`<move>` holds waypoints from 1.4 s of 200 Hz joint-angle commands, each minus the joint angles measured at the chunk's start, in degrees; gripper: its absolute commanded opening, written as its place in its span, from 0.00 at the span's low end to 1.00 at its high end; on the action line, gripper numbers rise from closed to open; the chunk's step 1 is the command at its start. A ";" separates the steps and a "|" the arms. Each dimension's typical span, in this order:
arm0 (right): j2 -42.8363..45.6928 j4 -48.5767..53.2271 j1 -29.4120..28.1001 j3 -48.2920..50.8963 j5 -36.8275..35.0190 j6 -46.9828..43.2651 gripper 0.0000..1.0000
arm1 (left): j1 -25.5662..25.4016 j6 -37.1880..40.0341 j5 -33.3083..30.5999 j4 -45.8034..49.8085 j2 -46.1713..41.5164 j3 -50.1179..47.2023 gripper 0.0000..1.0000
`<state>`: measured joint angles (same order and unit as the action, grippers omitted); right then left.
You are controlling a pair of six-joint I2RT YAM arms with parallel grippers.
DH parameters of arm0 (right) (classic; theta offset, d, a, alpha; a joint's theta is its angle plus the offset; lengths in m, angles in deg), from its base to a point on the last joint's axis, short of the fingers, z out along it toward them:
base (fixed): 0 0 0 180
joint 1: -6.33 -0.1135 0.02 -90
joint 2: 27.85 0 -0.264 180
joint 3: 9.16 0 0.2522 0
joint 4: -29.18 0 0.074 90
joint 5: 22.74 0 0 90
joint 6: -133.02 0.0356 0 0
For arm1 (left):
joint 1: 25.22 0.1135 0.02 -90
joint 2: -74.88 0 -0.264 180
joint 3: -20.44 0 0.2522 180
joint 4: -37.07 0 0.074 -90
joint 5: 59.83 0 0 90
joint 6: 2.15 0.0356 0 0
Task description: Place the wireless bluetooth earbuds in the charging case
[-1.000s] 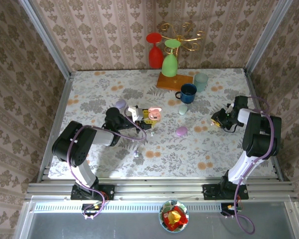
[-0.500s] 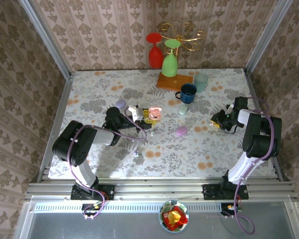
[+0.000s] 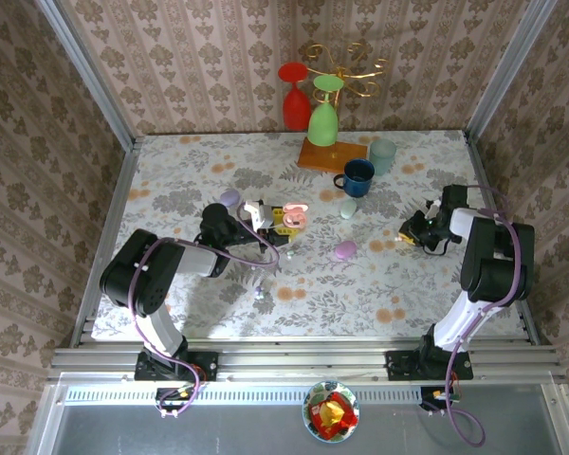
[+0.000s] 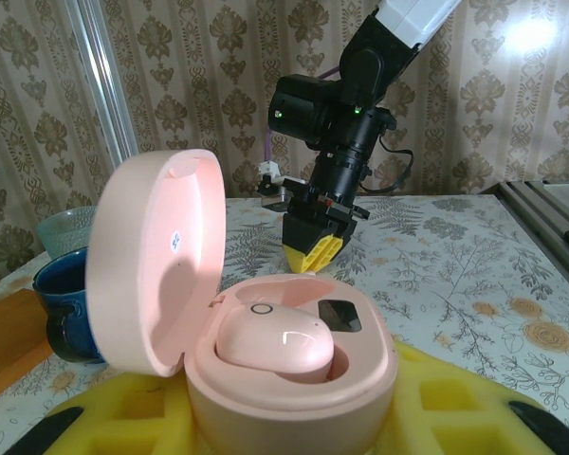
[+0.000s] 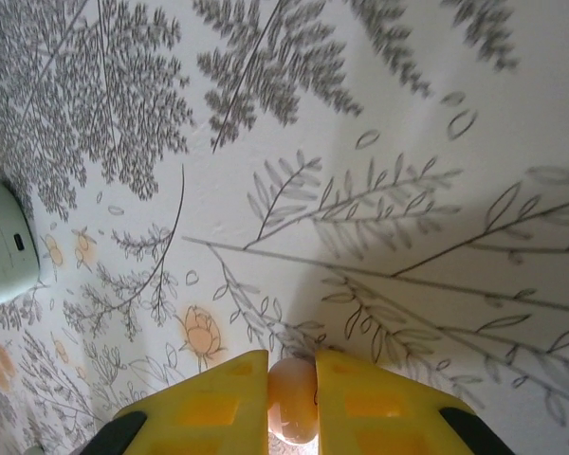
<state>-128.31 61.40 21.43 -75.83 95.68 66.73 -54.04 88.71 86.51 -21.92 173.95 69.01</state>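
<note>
A pink charging case (image 4: 294, 379) stands open in the left wrist view, its lid (image 4: 152, 261) swung up to the left. One pink earbud (image 4: 275, 343) sits in a socket of the case. My left gripper (image 4: 289, 427) is shut on the case, yellow pads (image 4: 474, 403) on both sides. From above, this case (image 3: 295, 216) is at mid-table. My right gripper (image 5: 292, 379) is shut on a small pink earbud (image 5: 292, 406) just above the tablecloth, at the table's right side (image 3: 410, 232). It faces the case from across the table (image 4: 315, 254).
A purple case (image 3: 345, 250), a lavender case (image 3: 230, 198) and a mint case (image 3: 348, 209) lie around mid-table. A blue mug (image 3: 357, 176), a pale cup (image 3: 382, 154), two upturned wine glasses (image 3: 322, 118) on a wooden board and a gold rack stand at the back.
My right gripper's fingers have closed onto the pink earbud and it has shifted slightly. The left arm and the pink case have stayed still.
</note>
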 commanded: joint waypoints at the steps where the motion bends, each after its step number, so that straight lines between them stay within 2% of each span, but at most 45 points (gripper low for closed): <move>1: 2.70 2.22 -1.73 1.18 -1.85 -0.83 0.17 | 0.34 -0.52 0.88 -1.87 1.04 0.51 0.28; 50: 9.34 3.75 -10.05 0.89 -5.14 -0.94 0.18 | 0.51 -1.19 0.27 -1.78 2.42 0.61 0.27; 138: 19.56 14.22 -32.68 -10.76 -17.09 -2.23 0.16 | 1.04 -1.67 -0.35 -1.74 3.07 -0.08 0.27; 163: 19.95 19.45 -38.22 -15.88 -23.06 -4.92 0.17 | 1.23 -2.13 -0.08 -1.78 3.07 -0.09 0.27; 200: 18.98 22.54 -44.30 -22.17 -26.92 -6.24 0.17 | 1.50 -3.03 0.56 -1.78 3.18 -0.09 0.27; 280: 11.35 22.42 -53.24 -31.70 -30.36 -7.68 0.17 | 1.66 -3.91 2.11 -1.76 3.77 0.62 0.27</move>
<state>-114.24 82.32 -30.20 -104.48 67.71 60.67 -52.77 86.13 86.44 -22.05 177.27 68.98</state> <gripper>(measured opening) 0.172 0.360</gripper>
